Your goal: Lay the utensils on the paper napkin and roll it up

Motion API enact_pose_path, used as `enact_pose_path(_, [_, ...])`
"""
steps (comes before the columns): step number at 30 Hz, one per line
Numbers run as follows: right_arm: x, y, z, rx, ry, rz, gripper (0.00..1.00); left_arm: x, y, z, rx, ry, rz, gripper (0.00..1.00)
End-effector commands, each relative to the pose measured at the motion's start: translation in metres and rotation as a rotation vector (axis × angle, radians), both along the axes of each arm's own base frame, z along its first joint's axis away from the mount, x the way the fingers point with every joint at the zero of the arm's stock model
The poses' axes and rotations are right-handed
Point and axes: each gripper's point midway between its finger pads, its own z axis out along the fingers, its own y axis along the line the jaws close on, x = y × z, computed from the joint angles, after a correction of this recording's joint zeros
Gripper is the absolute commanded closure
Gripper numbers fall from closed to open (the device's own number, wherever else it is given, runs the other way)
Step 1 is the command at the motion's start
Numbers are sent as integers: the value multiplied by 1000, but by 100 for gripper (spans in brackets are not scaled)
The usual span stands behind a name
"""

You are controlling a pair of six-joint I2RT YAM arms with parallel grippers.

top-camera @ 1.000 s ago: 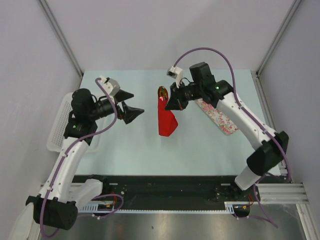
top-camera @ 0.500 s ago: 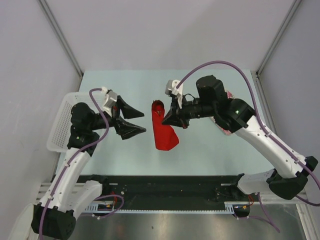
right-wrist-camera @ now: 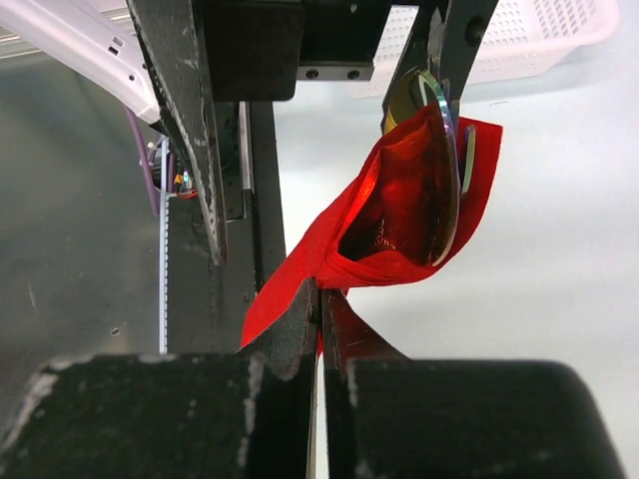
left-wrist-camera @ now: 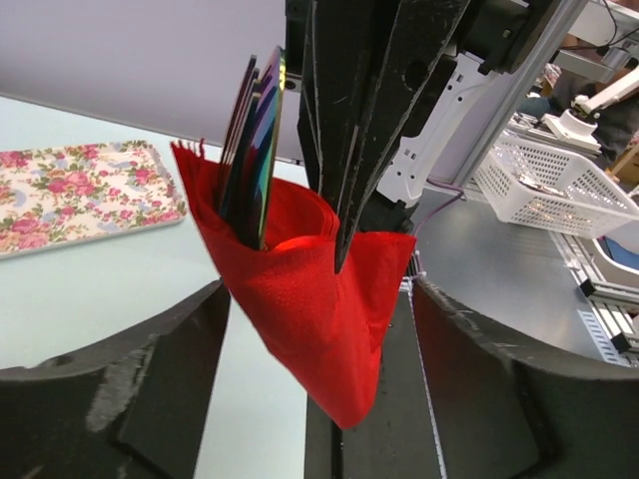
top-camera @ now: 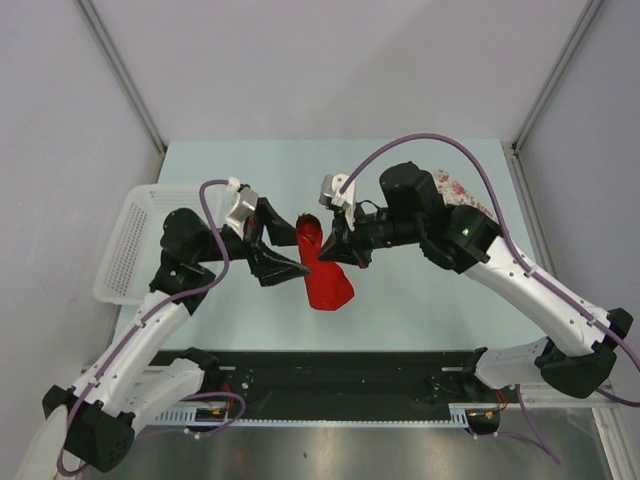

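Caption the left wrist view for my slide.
Right gripper pinches a red paper napkin wrapped around slim metallic utensils, framed by the open left gripper.

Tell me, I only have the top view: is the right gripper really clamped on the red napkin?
Observer: Yes. The right wrist view shows the right gripper shut on a fold of the paper napkin.
Operator: Anything inside it?
Observer: The left wrist view shows the utensils standing up out of its open top.
Operator: And the left?
Observer: The left gripper is open, jaws either side of the napkin's hanging tip.
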Motion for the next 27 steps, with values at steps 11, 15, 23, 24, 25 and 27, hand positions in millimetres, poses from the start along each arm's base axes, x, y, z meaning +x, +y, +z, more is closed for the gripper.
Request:
enact_pose_path(11, [-8,0,39,127,-107,17,100,-12,-15,3,-46,-13,-62,53])
enact_pose_path(15, [-9,0,41,135,-111,18,100,-13,-15,0,-40,-9,-73,62])
enact_pose_path(23, [-11,1,45,147,-111,22,100,-9,-16,2,-48,0,-56,95])
enact_pose_path(24, [-11,1,45,145,-108,18,100,-9,-16,3,-49,2,-55,100])
enact_pose_path(25, [-10,1,45,148,-111,16,100,-8,-16,3,-51,7,-51,100])
enact_pose_path(27, [-10,1,44,148,-108,16,100,-9,-16,4,-56,20,-51,100])
